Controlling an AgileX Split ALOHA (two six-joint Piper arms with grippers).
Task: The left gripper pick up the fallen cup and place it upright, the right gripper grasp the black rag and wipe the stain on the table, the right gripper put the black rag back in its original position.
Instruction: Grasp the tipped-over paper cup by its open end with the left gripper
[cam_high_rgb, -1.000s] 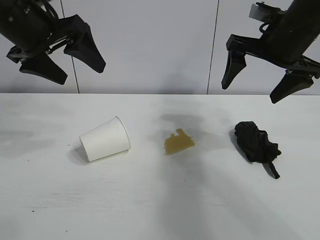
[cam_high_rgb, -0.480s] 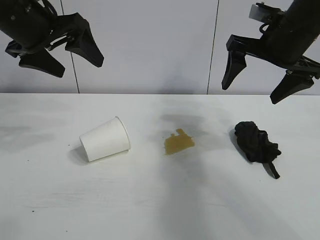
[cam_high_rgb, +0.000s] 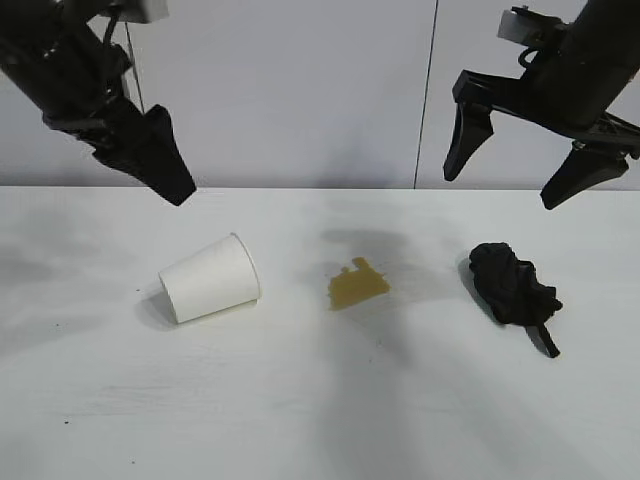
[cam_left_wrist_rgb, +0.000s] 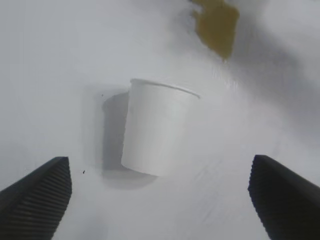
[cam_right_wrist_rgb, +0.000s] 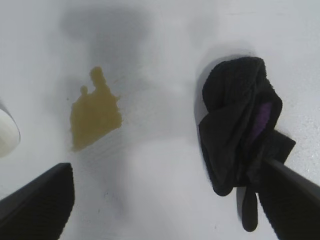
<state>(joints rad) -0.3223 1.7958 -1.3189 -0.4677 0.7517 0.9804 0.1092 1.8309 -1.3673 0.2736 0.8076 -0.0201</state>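
Note:
The white cup (cam_high_rgb: 210, 278) lies on its side on the table (cam_high_rgb: 320, 410), left of centre, with its rim toward the stain. The yellowish-brown stain (cam_high_rgb: 357, 286) is at the middle. The black rag (cam_high_rgb: 510, 285) lies to the right, its tail pointing to the front. My left gripper (cam_high_rgb: 175, 185) hangs open above and behind the cup, apart from it. In the left wrist view the cup (cam_left_wrist_rgb: 157, 127) lies ahead between the open gripper's (cam_left_wrist_rgb: 159, 167) fingers. My right gripper (cam_high_rgb: 500, 188) is open, high above the rag. In the right wrist view the gripper (cam_right_wrist_rgb: 165, 170) is open and empty, over the rag (cam_right_wrist_rgb: 237, 135) and the stain (cam_right_wrist_rgb: 95, 115).
A grey wall with a vertical seam (cam_high_rgb: 430, 95) stands behind the table. The cup's edge shows in the right wrist view (cam_right_wrist_rgb: 7, 132). The stain also shows in the left wrist view (cam_left_wrist_rgb: 216, 25).
My left gripper has turned and come down and to the right, closer to the cup. The right gripper, cup, stain and rag have not moved.

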